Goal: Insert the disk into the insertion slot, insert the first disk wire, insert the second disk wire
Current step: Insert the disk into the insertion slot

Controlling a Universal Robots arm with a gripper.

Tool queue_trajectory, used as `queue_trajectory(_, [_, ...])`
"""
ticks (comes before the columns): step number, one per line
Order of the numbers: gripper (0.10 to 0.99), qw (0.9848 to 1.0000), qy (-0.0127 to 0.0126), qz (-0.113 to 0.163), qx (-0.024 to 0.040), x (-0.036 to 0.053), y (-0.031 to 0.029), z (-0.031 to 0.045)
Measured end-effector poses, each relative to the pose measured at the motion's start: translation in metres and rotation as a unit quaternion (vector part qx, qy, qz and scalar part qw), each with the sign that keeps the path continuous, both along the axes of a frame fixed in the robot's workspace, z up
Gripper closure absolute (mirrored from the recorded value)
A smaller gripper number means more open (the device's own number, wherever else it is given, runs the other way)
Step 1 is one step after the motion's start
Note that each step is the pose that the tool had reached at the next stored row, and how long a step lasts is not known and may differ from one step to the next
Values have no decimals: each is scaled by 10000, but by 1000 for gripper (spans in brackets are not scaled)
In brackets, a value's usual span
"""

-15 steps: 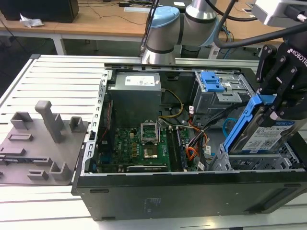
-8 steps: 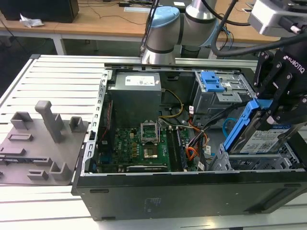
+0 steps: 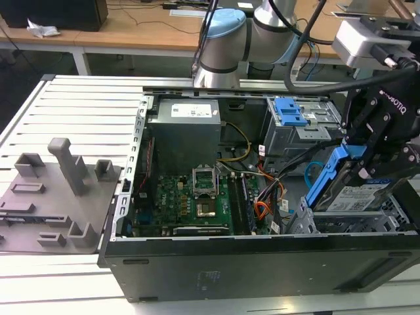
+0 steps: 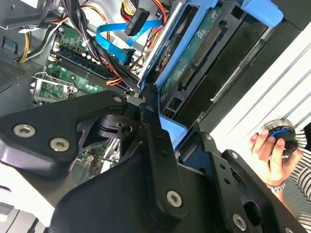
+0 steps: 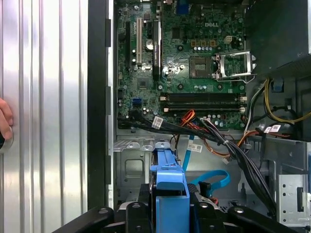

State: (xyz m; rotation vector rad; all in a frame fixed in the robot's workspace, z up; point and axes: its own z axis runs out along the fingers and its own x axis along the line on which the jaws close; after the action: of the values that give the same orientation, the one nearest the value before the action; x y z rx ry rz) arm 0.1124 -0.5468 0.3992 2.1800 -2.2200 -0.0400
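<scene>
My gripper (image 3: 371, 154) is shut on the disk (image 3: 357, 197), a silver drive with a white label in a blue carrier (image 3: 326, 178). It holds the disk tilted over the insertion slot (image 3: 307, 222), the perforated cage at the case's front corner on the exterior view's right. In the first wrist view the fingers (image 5: 201, 213) flank the carrier (image 5: 170, 177) above the cage (image 5: 131, 167). The second wrist view shows the disk's green underside (image 4: 199, 53). The second disk wire (image 5: 216, 180), a light-blue loop, lies loose beside the cage. I cannot tell which wire is the first disk wire.
Inside the case are a motherboard (image 3: 190, 197), a power supply (image 3: 184, 128), a taller cage with a blue bracket (image 3: 289, 111) and a coloured wire bundle (image 4: 136, 19). A grey fixture (image 3: 59, 190) sits on the ribbed table. A person's hand (image 4: 272, 150) rests outside the case.
</scene>
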Motion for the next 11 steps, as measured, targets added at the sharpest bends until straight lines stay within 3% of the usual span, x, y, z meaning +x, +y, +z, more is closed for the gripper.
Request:
queue_trajectory(9, [722,10000,-1,0,0,0,0,-28])
queue_trajectory(11, [647,10000,1,0,1,0,0,-29])
